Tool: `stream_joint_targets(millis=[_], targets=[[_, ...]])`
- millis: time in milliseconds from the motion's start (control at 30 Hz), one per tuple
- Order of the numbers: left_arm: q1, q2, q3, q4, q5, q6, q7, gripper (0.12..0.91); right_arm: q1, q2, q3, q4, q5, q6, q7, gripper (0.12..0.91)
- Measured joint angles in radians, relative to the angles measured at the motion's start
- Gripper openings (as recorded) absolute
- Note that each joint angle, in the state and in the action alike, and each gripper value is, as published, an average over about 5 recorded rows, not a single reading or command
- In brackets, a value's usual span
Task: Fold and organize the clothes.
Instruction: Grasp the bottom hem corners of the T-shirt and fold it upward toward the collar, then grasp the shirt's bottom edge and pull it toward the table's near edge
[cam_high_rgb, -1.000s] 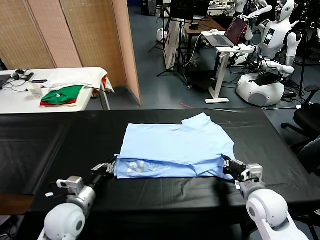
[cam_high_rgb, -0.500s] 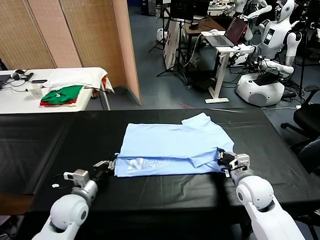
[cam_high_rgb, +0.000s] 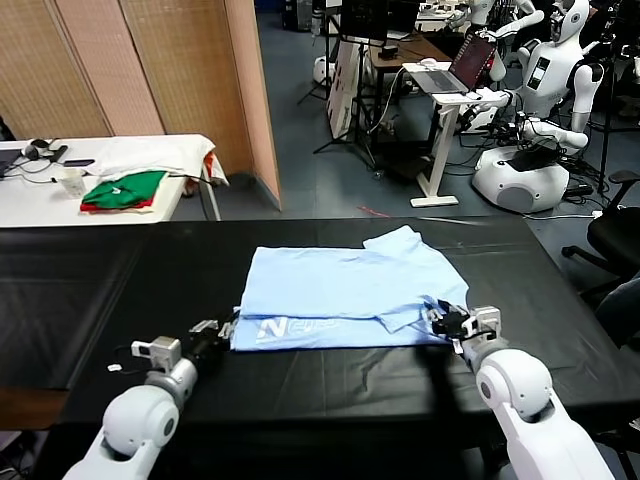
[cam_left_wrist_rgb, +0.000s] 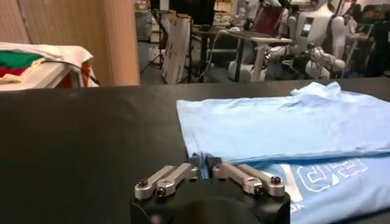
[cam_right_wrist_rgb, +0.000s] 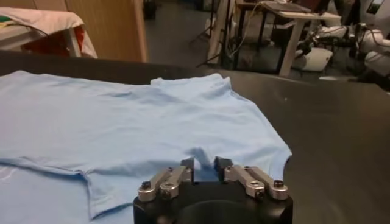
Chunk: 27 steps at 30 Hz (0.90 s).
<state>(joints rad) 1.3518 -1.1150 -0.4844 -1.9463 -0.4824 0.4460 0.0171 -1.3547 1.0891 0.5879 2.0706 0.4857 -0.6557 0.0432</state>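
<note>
Flattened since a second ago: near flap of the shirt (cam_high_rgb: 350, 295), bunched and crumpled then, smooth now with white lettering (cam_high_rgb: 300, 328) face up. Shifted too: right gripper (cam_high_rgb: 447, 325), closer in against the shirt's corner than before; left gripper (cam_high_rgb: 222, 330) almost where it was.

Left gripper: low over the black table (cam_high_rgb: 100, 290), right at the shirt's near corner. Tips nearly together in its wrist view, a sliver of blue hem caught between them. Fold edge running off to the right, lettering just off to the side toward the other gripper.

Right gripper: low at the opposite near corner, touching or just short of the fabric; a small pucker of cloth directly ahead of it. Open or closed: open. Holding anything: no.

Shirt: spread flat between and beyond both grippers, folded once so the rest overlaps the near strip, one sleeve and the collar at the right gripper's end.

Far beyond the left gripper, on a separate white table (cam_high_rgb: 30, 205): folded green-and-red garments (cam_high_rgb: 125, 190).
</note>
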Motion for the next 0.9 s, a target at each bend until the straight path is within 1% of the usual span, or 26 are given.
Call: stream_joint_targets(millis=[33, 67, 133, 167, 300, 333, 433, 567, 600, 700, 733, 800, 833, 867, 900], targets=[[0.010, -0.002, -0.003, -0.006, -0.009, 0.005, 0.000, 0.750, -0.016, 0.000, 0.012, 0.004, 0.004, 0.004, -0.003, 0.906], [0.020, -0.004, -0.006, -0.013, -0.020, 0.010, 0.000, 0.800, -0.030, 0.000, 0.024, 0.006, 0.011, 0.006, -0.004, 0.906], [0.042, -0.010, -0.008, -0.030, -0.042, 0.019, 0.001, 0.872, -0.054, 0.000, 0.043, 0.008, 0.027, 0.007, -0.005, 0.907], [0.052, -0.013, -0.008, -0.039, -0.049, 0.022, 0.001, 0.890, -0.063, 0.000, 0.051, 0.009, 0.035, 0.008, -0.005, 0.907], [0.085, -0.024, -0.007, -0.060, -0.056, 0.025, 0.002, 0.905, -0.086, 0.006, 0.071, 0.004, 0.055, 0.008, -0.007, 0.902], [0.090, -0.026, -0.007, -0.061, -0.056, 0.025, 0.002, 0.906, -0.088, 0.008, 0.073, 0.001, 0.056, 0.008, -0.008, 0.887], [0.100, -0.028, -0.008, -0.061, -0.059, 0.025, 0.003, 0.907, -0.091, 0.016, 0.076, -0.006, 0.055, 0.009, -0.010, 0.802], [0.110, -0.027, -0.010, -0.064, -0.070, 0.025, 0.005, 0.892, -0.086, 0.024, 0.073, -0.021, 0.053, 0.012, -0.010, 0.647], [0.111, -0.028, -0.011, -0.065, -0.070, 0.025, 0.005, 0.871, -0.084, 0.026, 0.072, -0.025, 0.052, 0.013, -0.011, 0.599], [0.114, -0.029, -0.010, -0.066, -0.069, 0.026, 0.005, 0.742, -0.081, 0.026, 0.072, -0.035, 0.051, 0.018, -0.013, 0.433], [0.114, -0.029, -0.009, -0.066, -0.068, 0.027, 0.005, 0.672, -0.080, 0.026, 0.073, -0.038, 0.051, 0.020, -0.014, 0.357], [0.114, -0.029, -0.009, -0.064, -0.066, 0.028, 0.005, 0.558, -0.080, 0.023, 0.075, -0.040, 0.051, 0.022, -0.015, 0.252], [0.115, -0.028, -0.009, -0.063, -0.065, 0.029, 0.005, 0.482, -0.081, 0.020, 0.076, -0.039, 0.053, 0.022, -0.016, 0.201], [0.115, -0.026, -0.009, -0.063, -0.065, 0.030, 0.005, 0.426, -0.083, 0.017, 0.077, -0.037, 0.056, 0.021, -0.015, 0.169], [0.116, -0.024, -0.009, -0.062, -0.064, 0.031, 0.005, 0.369, -0.084, 0.013, 0.078, -0.033, 0.061, 0.018, -0.014, 0.156]])
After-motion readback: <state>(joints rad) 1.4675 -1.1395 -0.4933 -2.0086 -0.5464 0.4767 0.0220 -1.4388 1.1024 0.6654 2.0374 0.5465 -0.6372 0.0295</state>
